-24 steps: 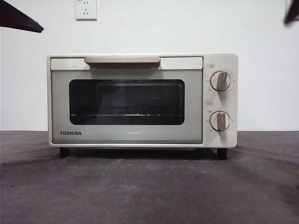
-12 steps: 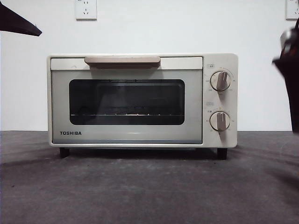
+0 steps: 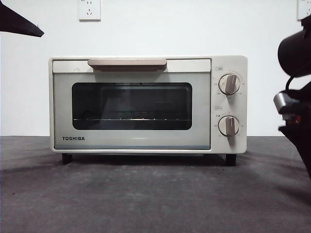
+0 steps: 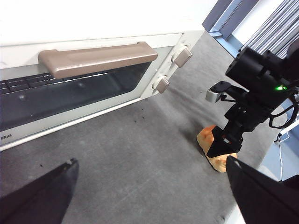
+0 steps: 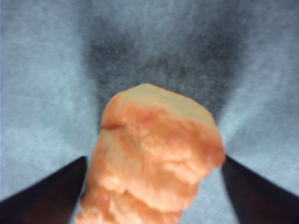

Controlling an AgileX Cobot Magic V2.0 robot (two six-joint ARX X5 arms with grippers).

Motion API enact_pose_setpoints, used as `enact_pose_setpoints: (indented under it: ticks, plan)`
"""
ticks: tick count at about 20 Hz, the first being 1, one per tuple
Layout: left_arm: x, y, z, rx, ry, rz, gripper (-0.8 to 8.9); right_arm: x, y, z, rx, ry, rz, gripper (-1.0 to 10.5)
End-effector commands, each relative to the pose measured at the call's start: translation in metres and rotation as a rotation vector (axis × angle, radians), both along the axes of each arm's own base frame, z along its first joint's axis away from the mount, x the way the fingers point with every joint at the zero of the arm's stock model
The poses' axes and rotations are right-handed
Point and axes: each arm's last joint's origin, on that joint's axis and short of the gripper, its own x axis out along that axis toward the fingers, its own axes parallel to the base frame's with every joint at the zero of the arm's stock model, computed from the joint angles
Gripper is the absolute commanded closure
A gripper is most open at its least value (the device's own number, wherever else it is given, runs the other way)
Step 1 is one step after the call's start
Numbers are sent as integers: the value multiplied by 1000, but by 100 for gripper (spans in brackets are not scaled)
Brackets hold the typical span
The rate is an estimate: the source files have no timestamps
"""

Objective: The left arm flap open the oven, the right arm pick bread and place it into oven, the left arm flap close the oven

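The cream oven [image 3: 131, 144] stands mid-table with its door shut and its beige handle [image 3: 127, 63] at the top. From my left wrist view the handle [image 4: 98, 58] is near, and my left gripper [image 4: 150, 161] hangs open in front of the oven with nothing in it. To the right of the oven, the golden bread [image 4: 206, 138] lies on the mat. My right gripper [image 4: 225, 145] is down over it. In the right wrist view the bread [image 5: 159, 149] fills the space between the jaws of my right gripper [image 5: 154, 161], which stand open on either side of it.
A dark grey mat [image 3: 155, 194] covers the table. The left arm shows only as a black tip [image 3: 19, 24] at the top left corner. The right arm [image 3: 297, 97] is large and dark at the right edge, beside the two knobs [image 3: 229, 83].
The right arm has come down along the right edge of the front view, from a tip at the top corner to a large dark shape. The oven and left arm are unchanged.
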Motion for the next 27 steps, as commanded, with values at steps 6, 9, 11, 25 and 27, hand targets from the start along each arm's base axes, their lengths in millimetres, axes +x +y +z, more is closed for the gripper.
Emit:
enact_pose_setpoints:
  ticks: [6,9,11,25,27]
  plan:
    - [2,-2,10,-7,-19,-3,404,-2,1,14,41,-31,7,807]
    - [10,-5,21,1,-11,-11,610,-13,-2,38,73,-54,29,806]
    - [19,-11,29,4,-14,-26,779,-23,-5,56,82,-84,29,806]
    - [104,-86,31,399,-208,-87,804,-89,-22,121,286,-367,-2,806]
    - [109,-95,24,453,-220,-101,804,-94,-24,124,293,-378,-6,806]
